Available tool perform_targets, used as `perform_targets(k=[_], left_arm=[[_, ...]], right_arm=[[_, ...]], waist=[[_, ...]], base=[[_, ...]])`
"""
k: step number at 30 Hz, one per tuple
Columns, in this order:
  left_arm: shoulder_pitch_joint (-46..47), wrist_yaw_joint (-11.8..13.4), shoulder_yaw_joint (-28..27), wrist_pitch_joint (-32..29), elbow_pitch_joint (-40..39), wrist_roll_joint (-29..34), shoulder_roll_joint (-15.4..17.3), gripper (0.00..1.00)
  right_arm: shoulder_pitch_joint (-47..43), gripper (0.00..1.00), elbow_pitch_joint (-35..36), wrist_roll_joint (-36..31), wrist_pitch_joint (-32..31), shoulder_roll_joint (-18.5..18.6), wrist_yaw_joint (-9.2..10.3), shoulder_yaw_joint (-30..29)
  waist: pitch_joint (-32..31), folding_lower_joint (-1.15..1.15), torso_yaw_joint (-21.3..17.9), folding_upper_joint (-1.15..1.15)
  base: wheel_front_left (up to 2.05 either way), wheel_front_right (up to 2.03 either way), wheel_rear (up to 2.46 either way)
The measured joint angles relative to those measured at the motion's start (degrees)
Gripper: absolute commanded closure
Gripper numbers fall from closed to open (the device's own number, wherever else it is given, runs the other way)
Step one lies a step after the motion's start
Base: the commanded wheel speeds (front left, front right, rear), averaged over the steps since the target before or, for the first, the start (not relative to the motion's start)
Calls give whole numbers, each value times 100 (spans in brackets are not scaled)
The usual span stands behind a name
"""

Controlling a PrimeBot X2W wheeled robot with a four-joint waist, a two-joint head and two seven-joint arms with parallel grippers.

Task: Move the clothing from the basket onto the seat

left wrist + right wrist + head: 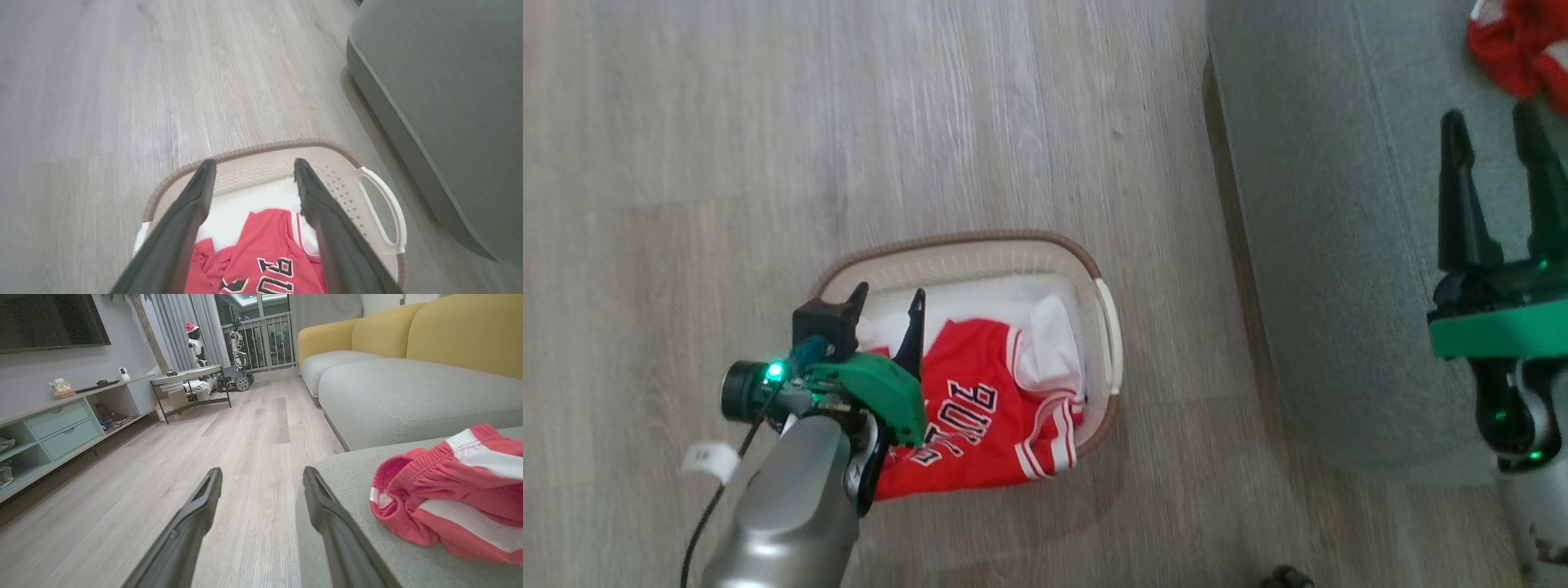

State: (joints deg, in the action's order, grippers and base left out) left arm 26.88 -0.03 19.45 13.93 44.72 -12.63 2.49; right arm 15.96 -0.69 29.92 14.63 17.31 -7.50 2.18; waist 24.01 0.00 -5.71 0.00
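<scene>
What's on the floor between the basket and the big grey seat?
Nothing. Just a bare strip of wooden floor separates the basket from the seat, as the head view and left wrist view show.

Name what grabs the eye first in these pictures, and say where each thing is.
The bright red jersey lies crumpled in the cream basket on the wood floor, with the open left gripper poised over it. Matching red shorts sit on the grey seat to the right, near the open right gripper.
</scene>
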Motion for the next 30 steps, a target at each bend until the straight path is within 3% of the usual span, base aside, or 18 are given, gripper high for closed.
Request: perform_targets(k=[16,26,30], left_arm=[[1528,-257,670,-721,2421,-734,-24,0],[2165,-286,985,-1496,2813,-739,-23,0],[2347,-178,1127,-1809,2887,-664,-18,0]], right_arm=[[954,0,356,193,0,105,0,48],[1421,0,740,241,1,145,0,-82],[1553,0,880,240,1,144,0,-114]], waist=[[1351,1,-495,0],[2164,1,-709,0],[2487,1,-796,0]], base=[[0,0,0],[0,0,0],[0,0,0]])
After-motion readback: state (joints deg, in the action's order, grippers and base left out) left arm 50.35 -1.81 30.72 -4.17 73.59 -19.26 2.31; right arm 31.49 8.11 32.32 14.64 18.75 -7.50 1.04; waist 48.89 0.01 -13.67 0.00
